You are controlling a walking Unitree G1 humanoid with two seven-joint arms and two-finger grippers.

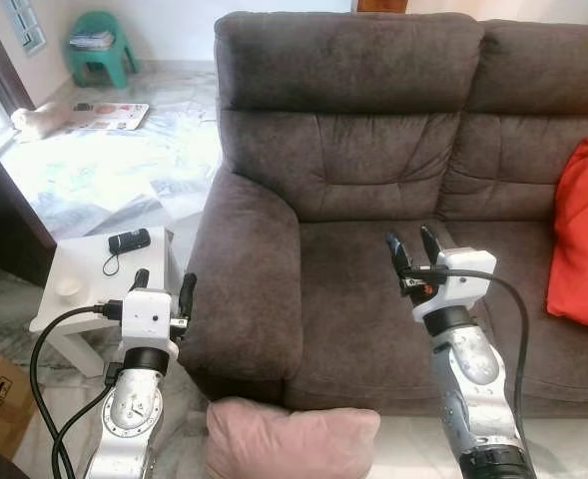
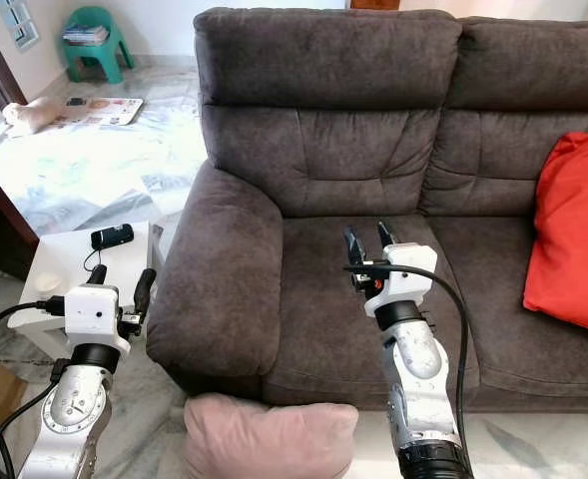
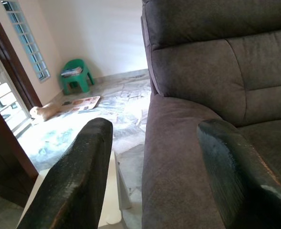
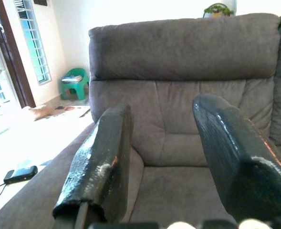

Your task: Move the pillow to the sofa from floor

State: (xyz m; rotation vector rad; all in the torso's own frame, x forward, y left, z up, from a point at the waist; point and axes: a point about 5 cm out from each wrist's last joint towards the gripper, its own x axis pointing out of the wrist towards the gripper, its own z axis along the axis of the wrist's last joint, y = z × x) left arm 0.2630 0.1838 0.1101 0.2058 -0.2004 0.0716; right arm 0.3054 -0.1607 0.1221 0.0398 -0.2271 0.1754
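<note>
Pink pillow lies on the floor against the dark grey sofa front, between both raised arms. Left gripper and right gripper hold their fingers spread and empty, apparently ready to reach down.

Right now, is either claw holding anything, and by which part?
Nothing is held. The left claw and the right claw are both open and empty; the pink pillow lies on the floor, untouched.
</note>
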